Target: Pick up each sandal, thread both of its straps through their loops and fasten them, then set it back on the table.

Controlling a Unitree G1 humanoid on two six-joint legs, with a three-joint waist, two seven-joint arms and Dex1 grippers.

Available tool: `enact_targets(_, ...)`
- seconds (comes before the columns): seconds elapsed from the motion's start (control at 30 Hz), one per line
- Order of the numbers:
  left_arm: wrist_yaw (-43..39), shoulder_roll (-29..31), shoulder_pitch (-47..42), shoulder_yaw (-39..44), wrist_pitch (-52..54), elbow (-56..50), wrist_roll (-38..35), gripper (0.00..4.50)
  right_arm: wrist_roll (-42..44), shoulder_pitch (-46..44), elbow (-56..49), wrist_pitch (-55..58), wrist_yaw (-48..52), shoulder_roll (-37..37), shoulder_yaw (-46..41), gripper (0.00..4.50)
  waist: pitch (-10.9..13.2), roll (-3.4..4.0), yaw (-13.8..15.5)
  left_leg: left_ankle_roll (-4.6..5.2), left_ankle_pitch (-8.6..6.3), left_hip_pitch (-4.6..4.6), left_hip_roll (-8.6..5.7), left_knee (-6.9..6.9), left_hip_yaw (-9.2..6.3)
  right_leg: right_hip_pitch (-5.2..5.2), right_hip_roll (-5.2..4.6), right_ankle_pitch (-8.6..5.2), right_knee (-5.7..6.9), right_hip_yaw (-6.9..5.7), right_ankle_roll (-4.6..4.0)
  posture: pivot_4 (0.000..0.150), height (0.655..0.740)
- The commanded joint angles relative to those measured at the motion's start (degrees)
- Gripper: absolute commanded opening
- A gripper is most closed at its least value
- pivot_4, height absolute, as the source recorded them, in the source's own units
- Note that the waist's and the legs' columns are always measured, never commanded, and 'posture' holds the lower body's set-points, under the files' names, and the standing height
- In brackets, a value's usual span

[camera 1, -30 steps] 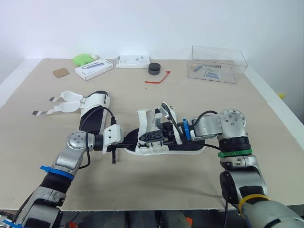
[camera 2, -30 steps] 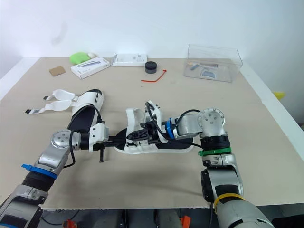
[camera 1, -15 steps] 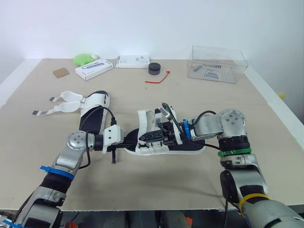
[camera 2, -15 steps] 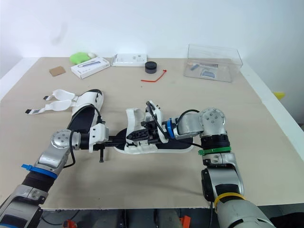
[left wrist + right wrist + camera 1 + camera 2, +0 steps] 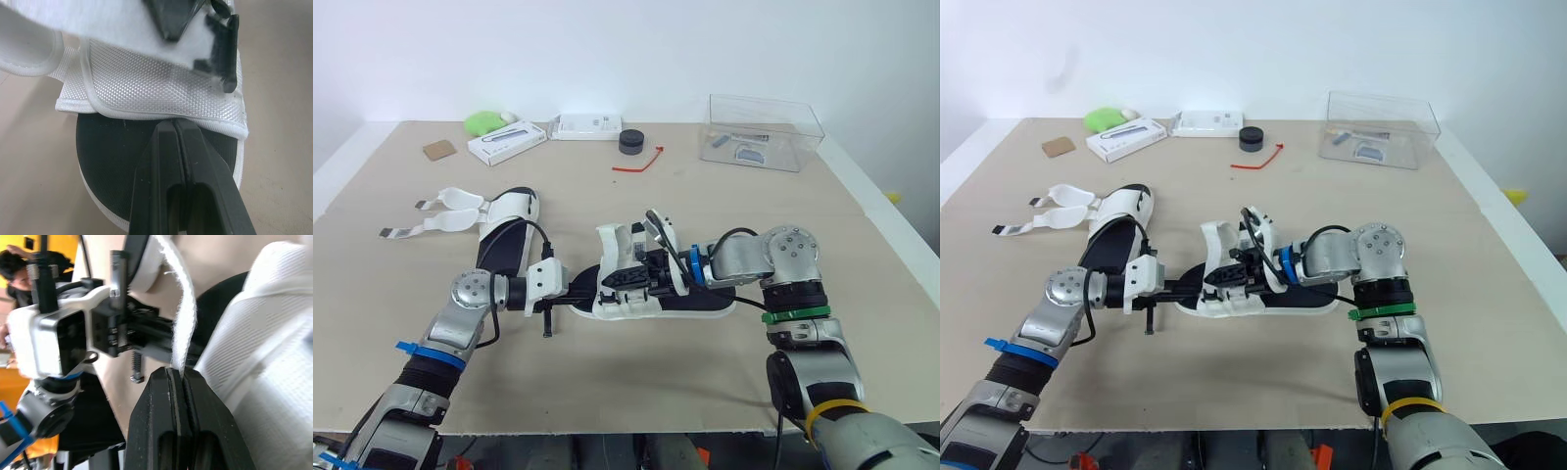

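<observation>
Here, the beige table [image 5: 862, 245] meets a plain white wall [image 5: 607, 49] behind.

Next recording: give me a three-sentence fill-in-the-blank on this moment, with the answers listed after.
The right gripper is shut on a white ___ of the middle black-soled white sandal.
The other black-soled white sandal, its straps unfastened, lies to the robot's ___ of it.
The clear plastic box stands near the beige table's far ___ corner.
Missing words: strap; left; right.

near sandal [image 5: 700, 305] right of and before far sandal [image 5: 504, 245]
</observation>
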Motion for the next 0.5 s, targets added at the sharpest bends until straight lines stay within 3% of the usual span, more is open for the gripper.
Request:
enact_targets(0.03,0.2,-0.2,1.0,-3.1,1.0,2.2,3.3,0.00,-3.2,0.2,-2.6,0.9,0.9,-0.2,0.1,0.13,0.0,0.00,0.0,0.00,0.00,0.00,0.00,0.00,0.00,0.00,0.00,0.00,0.00,0.00,0.00,0.150,0.7400)
enact_targets(0.5,0.9,-0.3,1.5,-3.1,0.8,1.9,3.2,0.00,-8.0,1.1,-11.9,2.6,11.7,-3.8,6.0,0.13,0.0,0.01,0.0,0.02,0.00,-0.02,0.00,0.00,-0.01,0.00,-0.05,-0.01,-0.04,-0.03,0.03,0.150,0.7400)
